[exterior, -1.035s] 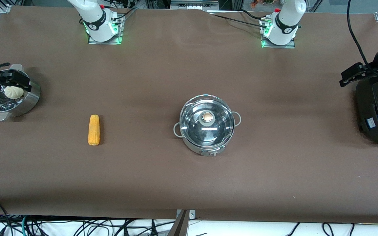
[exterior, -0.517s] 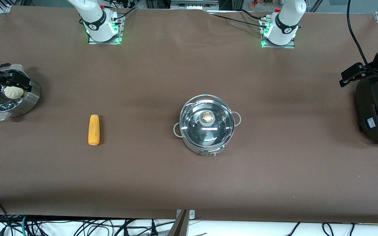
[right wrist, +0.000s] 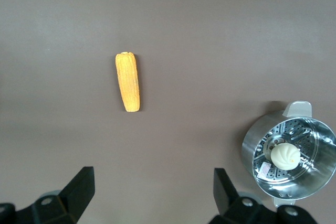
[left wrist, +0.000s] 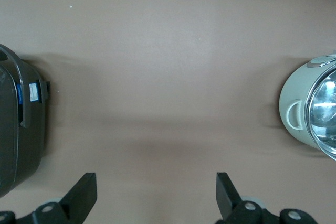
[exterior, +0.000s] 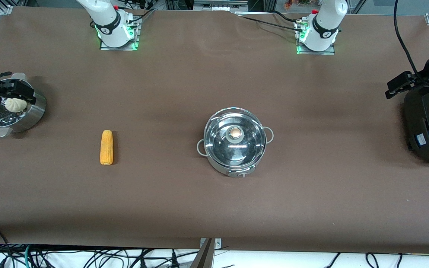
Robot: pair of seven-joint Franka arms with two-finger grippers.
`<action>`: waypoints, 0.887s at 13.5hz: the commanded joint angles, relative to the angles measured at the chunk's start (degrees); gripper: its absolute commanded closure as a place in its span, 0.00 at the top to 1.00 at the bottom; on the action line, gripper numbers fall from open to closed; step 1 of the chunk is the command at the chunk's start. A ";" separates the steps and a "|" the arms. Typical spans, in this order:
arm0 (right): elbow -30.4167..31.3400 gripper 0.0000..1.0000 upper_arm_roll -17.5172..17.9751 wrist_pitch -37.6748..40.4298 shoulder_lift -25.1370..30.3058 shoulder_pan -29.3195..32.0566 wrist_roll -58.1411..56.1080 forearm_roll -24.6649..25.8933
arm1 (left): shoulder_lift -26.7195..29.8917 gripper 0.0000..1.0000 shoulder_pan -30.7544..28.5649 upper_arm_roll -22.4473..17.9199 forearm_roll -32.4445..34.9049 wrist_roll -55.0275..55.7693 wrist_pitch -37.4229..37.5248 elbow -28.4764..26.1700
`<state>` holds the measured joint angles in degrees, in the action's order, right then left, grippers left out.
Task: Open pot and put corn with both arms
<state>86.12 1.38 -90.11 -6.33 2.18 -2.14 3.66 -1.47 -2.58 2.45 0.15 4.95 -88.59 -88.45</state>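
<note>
Lid on the pot, corn on the table, both tools spread wide.

Front view: you see the pot mid-table, its glass lid on, the corn toward the right arm's end.
Left wrist view: your left tool hangs with fingers wide and bare over the table between pot and black cooker.
Right wrist view: your right tool, equally wide and bare, is up over the table, with the corn and the steamer pot holding a bun below.

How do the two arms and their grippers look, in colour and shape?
Both arms are white with dark grey joint rings and stand on bases lit green. Black cables run to the bases. The left gripper and right gripper are black, each with two flat, wedge-shaped fingers.
</note>
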 commanded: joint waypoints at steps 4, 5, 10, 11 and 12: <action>-1.31 1.00 0.20 -1.65 -0.44 0.28 -0.32 0.47 | -1.26 1.00 0.21 0.18 1.16 -0.47 0.44 1.44; -1.31 1.00 0.20 -1.83 -0.52 0.37 -0.23 0.55 | -1.52 1.00 0.21 0.18 0.56 -0.47 0.44 1.44; -1.22 1.00 0.29 -5.69 -2.63 0.37 0.38 -0.41 | -3.19 1.00 0.83 0.18 0.55 -0.73 0.27 1.35; -1.22 1.00 0.29 -5.69 -3.16 0.28 0.38 -0.41 | -3.97 1.00 0.91 0.18 0.55 -0.91 0.26 1.61; -1.22 1.00 0.29 -5.78 -3.68 0.02 0.38 -0.41 | -4.07 1.00 0.48 0.10 0.29 -1.17 0.18 1.61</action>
<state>86.12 1.40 -95.75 -8.39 2.17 -2.11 3.80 -4.41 -2.10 2.79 0.15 4.95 -88.61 -88.44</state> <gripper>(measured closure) 0.000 0.000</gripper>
